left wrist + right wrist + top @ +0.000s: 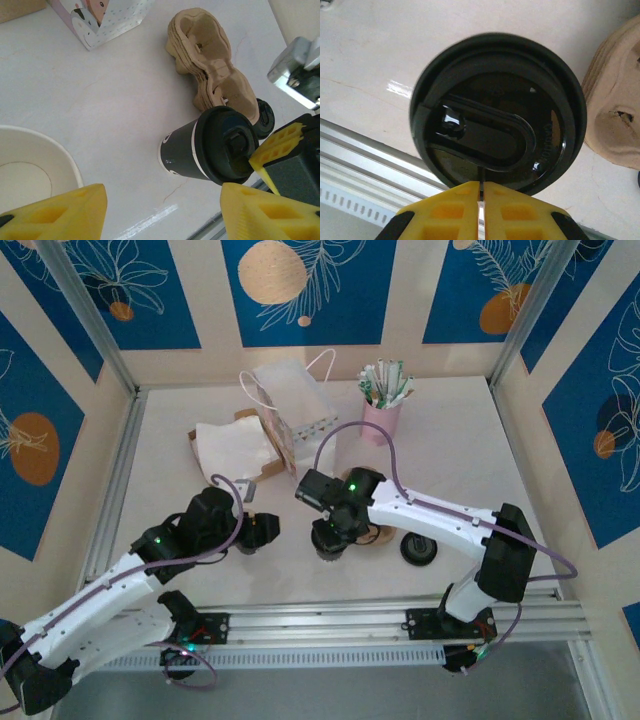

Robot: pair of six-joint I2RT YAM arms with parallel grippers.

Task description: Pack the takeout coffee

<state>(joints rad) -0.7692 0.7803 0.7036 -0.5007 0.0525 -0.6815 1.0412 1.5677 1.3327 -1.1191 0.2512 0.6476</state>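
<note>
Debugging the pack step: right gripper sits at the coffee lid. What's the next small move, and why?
Probably back the right gripper off and open it. Its jaws are shut together at the lid's edge of the takeout coffee, so they can't span the cup, which stands on the table beside the cardboard carrier.

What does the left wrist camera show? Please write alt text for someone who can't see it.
A small dark paper cup with a black plastic lid stands on a white table, the yellow tip of the right tool at its lid. Behind it lies a stack of brown moulded-pulp cup carriers; a lidless cup with a white inside sits at lower left.
</note>
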